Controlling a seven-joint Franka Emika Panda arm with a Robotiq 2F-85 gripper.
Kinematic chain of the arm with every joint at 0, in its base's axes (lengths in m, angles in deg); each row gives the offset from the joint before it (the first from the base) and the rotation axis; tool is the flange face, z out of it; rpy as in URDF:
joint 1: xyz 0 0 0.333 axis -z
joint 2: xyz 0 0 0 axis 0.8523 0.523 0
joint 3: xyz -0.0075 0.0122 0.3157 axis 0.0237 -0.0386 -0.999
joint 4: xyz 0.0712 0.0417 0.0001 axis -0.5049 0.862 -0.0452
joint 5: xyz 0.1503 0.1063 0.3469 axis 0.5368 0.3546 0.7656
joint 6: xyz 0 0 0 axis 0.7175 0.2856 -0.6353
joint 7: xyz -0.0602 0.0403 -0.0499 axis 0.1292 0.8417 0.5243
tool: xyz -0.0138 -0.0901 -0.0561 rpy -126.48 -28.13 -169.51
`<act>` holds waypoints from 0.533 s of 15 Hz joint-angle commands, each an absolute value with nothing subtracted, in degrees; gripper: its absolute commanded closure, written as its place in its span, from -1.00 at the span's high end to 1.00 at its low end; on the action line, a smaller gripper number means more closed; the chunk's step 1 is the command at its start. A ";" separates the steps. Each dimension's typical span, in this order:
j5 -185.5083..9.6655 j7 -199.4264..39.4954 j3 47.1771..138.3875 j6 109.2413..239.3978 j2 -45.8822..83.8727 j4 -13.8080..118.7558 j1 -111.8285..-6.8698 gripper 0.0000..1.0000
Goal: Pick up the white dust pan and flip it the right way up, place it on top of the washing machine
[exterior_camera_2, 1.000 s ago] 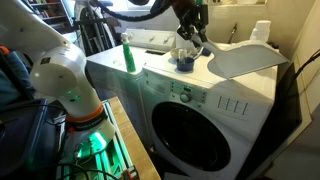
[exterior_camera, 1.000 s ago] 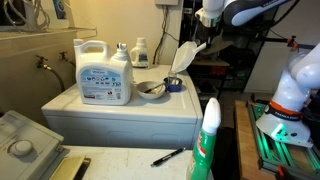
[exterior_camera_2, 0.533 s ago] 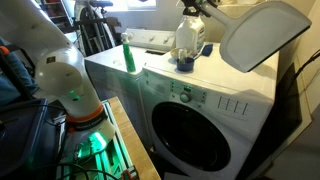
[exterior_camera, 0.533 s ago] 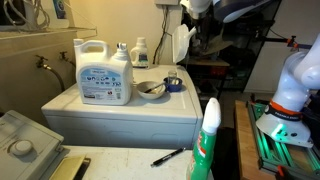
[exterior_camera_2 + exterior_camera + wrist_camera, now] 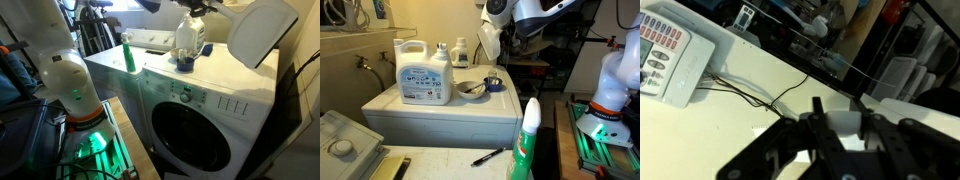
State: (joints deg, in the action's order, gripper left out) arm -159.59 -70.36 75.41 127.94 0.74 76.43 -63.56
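- Clearly the white dust pan is held in the air at the upper right of the frame, tilted on edge, above the washing machine.
- It looks like light, stiff, slick plastic, and the short handle seems the best hold.
- The claw seems clamped on a white piece, probably that handle.
- Which face points up is hard to tell.

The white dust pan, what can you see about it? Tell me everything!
The white dust pan is a wide, flat scoop of smooth white plastic with a shallow raised rim. It hangs in the air, tilted up on edge, above the washing machine and not touching it. Only the hand touches it, shut on its handle end.
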 commanded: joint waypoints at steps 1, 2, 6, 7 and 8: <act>-159.88 -69.37 76.95 127.47 1.62 75.42 -65.28 -0.35; -160.00 -68.88 76.98 127.33 2.10 74.89 -65.31 -0.84; -162.81 -61.13 79.12 123.73 -1.93 79.19 -64.28 -0.84; -163.50 -59.22 79.57 122.81 -2.03 79.92 -64.24 -0.84; -164.09 -57.26 80.07 122.54 -2.13 80.65 -64.22 -0.84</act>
State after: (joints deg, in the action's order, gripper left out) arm -161.38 -61.88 78.50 124.08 0.11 76.71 -63.97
